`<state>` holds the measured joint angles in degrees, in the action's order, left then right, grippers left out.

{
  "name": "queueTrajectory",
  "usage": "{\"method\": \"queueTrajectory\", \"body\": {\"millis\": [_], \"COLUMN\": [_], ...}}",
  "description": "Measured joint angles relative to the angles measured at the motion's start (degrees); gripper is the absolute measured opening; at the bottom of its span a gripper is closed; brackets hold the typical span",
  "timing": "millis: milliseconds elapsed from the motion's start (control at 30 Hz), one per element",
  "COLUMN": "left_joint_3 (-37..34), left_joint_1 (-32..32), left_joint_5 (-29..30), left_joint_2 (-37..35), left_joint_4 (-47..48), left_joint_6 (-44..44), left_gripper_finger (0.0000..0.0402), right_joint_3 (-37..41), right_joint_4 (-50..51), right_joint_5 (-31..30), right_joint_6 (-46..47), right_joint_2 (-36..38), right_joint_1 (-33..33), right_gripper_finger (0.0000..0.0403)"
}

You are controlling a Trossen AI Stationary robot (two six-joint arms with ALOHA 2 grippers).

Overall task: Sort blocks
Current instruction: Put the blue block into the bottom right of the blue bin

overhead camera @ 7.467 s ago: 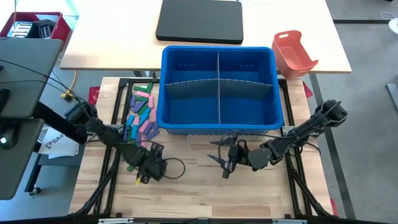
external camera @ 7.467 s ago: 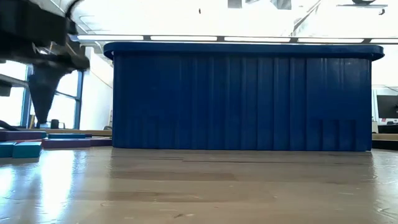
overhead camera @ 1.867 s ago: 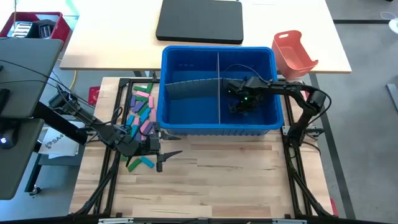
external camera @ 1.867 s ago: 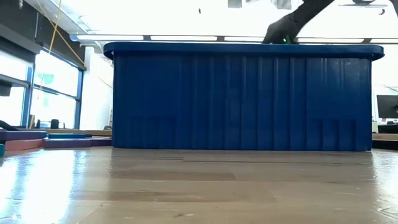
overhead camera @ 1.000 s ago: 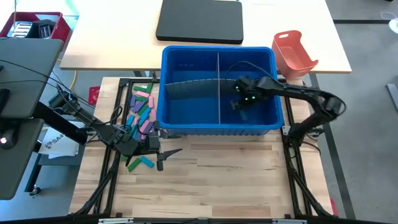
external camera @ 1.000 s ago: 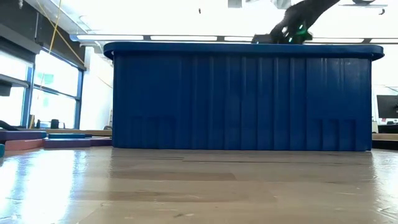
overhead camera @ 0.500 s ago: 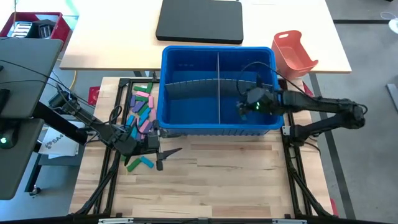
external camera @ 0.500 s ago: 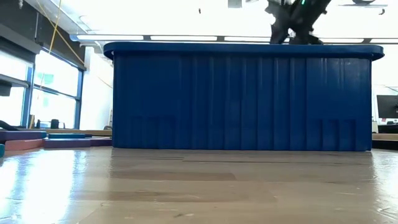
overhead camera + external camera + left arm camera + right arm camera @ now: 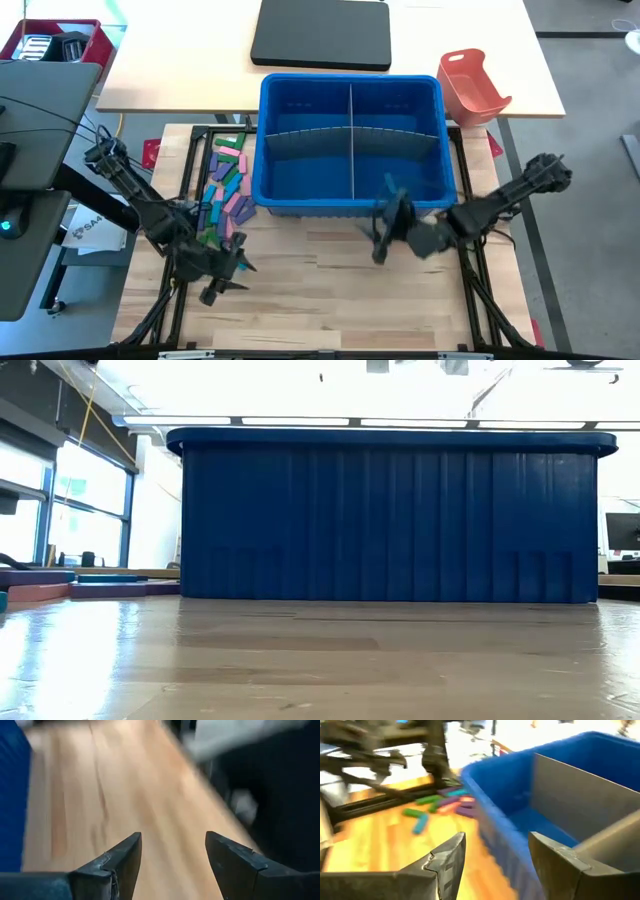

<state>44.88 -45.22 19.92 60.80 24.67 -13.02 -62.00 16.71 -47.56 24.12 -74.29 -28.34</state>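
right tool [image 9: 381, 232] withdrawn from bin [image 9: 351, 200], open, empty

Coloured blocks [image 9: 226, 183] lie heaped on the wood.

a few letters can be read on the white sheet at the left

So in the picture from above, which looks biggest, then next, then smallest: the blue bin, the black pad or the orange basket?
1. Blue bin, the biggest.
2. Black pad.
3. Orange basket, the smallest.
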Motion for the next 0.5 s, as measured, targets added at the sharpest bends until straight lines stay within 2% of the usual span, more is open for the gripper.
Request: {"method": "queueTrajectory", "body": {"millis": [133, 233, 367, 500], "left_joint_3": [-0.02, -0.07, -0.12, -3.58], "left_joint_1": [-0.37, 0.49, 1.62, 3.03], "left_joint_5": [-1.09, -1.13, -3.05, -7.47], "left_joint_2": [2.32, 4.33, 6.95, 9.51], "left_joint_4": [15.02, 21.55, 23.27, 18.56], "left_joint_6": [-2.79, -5.51, -5.48, -3.64], "left_gripper_finger": [0.0211, 0.0211, 0.0211, 0.0211], "right_joint_3": [0.00, 0.00, 0.00, 0.00], "right_joint_4": [-6.16, -7.54, -7.59, -7.58], "right_joint_5": [-0.35, -0.33, -0.34, -0.38], "right_joint_6": [-3.67, -4.00, -1.65, 0.15], "right_joint_2": [-3.72, -6.00, -8.11, -8.96], "right_joint_1": [-3.58, -4.87, -5.27, -5.27], "right_gripper_finger": [0.0213, 0.0213, 0.0213, 0.0213]}}
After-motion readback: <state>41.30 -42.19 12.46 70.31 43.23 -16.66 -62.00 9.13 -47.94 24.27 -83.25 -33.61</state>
